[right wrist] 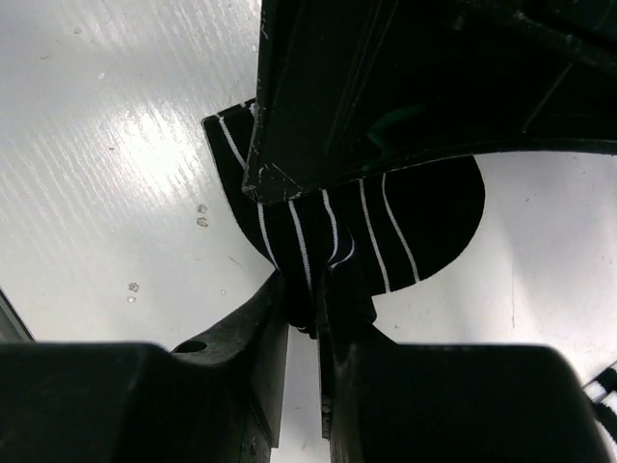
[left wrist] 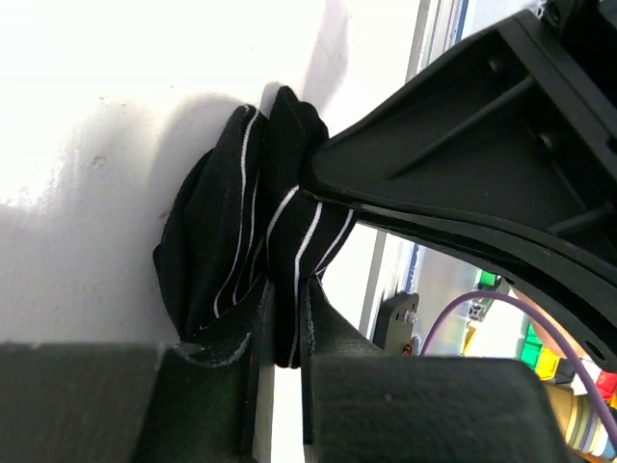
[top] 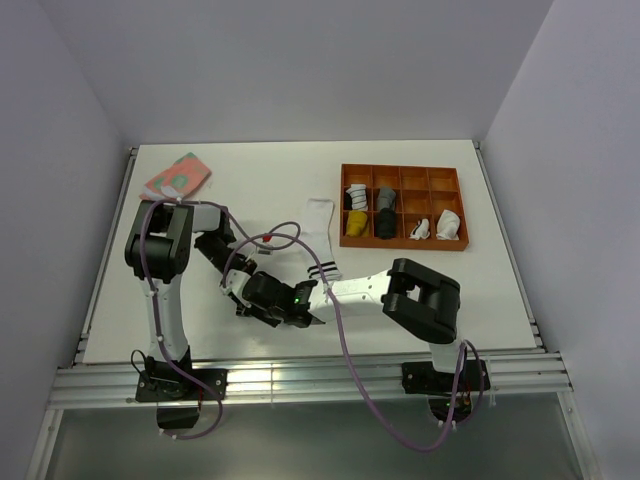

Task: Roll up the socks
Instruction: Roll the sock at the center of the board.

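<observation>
White worktop (top: 450, 290) carries the black sock (left wrist: 217, 251) near 6 o'clock. The left tool (left wrist: 284, 307) and the right tool (right wrist: 307, 294) both pinch it. Rolling seems in hand; next, one tool should wind the fabric tighter.

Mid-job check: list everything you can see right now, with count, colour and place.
black striped sock: one, black with thin white stripes, near centre of the table, bunched between both grippers
white sock: one, white with black cuff bands, lying flat mid-table
pink sock: one, pink with teal patches, far left corner
tray: one, orange, eight compartments, far right
rolled socks: six, white, grey, yellow and black, in six tray compartments
table: one, white
left gripper: one, black, shut on black striped sock
right gripper: one, black, shut on black striped sock
</observation>
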`<action>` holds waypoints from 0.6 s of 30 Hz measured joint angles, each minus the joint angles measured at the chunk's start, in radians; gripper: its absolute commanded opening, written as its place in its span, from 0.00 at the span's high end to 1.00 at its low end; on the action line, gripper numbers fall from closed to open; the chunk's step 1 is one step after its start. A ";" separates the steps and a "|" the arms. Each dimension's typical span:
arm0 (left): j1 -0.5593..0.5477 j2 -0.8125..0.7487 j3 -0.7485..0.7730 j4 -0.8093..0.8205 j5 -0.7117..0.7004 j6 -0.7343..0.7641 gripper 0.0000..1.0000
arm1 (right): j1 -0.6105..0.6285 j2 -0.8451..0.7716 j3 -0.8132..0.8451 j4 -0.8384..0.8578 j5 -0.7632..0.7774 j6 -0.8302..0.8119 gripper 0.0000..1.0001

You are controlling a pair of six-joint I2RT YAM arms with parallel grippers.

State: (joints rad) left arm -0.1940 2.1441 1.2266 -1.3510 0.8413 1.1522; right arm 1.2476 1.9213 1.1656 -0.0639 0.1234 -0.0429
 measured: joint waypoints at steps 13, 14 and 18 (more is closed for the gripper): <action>0.075 -0.027 0.114 0.009 0.106 -0.043 0.74 | -0.005 0.000 0.000 -0.003 0.006 0.019 0.90; 0.084 -0.031 0.123 0.011 0.116 -0.043 0.73 | -0.005 0.000 0.000 -0.004 0.006 0.019 0.90; 0.116 -0.042 0.140 0.011 0.145 -0.047 0.73 | -0.005 0.000 0.000 -0.004 0.003 0.020 0.90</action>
State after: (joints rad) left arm -0.0784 2.1025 1.3663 -1.3399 0.9863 1.1049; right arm 1.2430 1.9213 1.1652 -0.0677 0.1261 -0.0227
